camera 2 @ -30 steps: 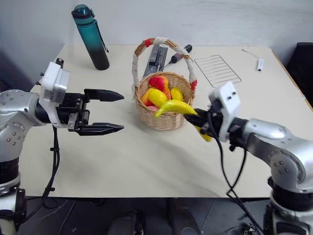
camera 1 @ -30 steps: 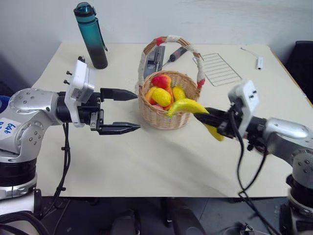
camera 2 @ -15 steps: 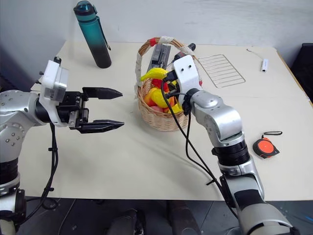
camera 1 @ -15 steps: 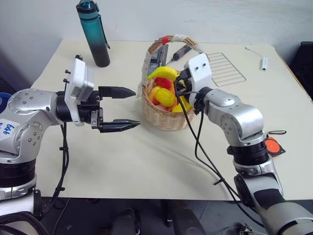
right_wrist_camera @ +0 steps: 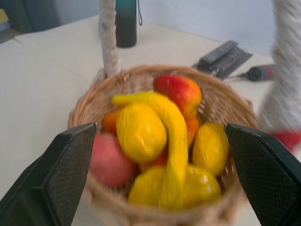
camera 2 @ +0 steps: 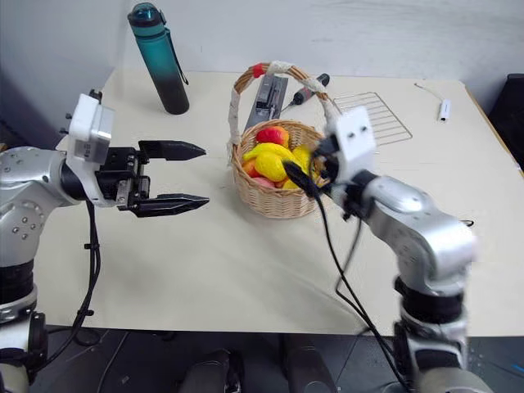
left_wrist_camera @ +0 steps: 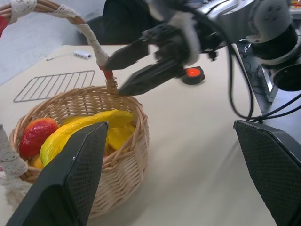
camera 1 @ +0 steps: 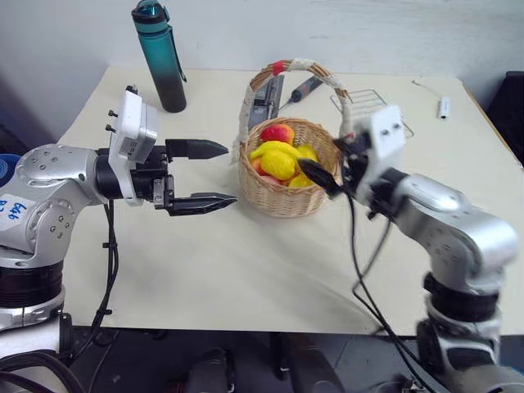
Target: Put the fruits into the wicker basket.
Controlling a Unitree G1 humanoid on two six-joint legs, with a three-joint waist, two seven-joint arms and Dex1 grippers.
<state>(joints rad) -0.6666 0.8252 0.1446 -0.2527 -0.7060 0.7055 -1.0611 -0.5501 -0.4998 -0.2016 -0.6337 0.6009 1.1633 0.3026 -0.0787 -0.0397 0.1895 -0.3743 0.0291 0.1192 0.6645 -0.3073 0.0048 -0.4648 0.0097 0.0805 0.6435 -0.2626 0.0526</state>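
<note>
- Head views: I see the wicker basket (camera 1: 285, 176) mid-table with the banana (camera 1: 274, 151) lying atop the other fruits (camera 2: 271, 141). My left gripper (camera 1: 214, 174) hangs beside it, jaws wide, empty.
- Left wrist view: my right gripper (left_wrist_camera: 123, 74) is parted and empty at the rim.
- Right wrist view: blurred, but all fruit seems inside; task looks done.

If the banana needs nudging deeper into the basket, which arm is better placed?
Probably the right. Its open gripper sits at the basket rim beside the banana; the left gripper, also open, hangs off to the basket's side.
</note>
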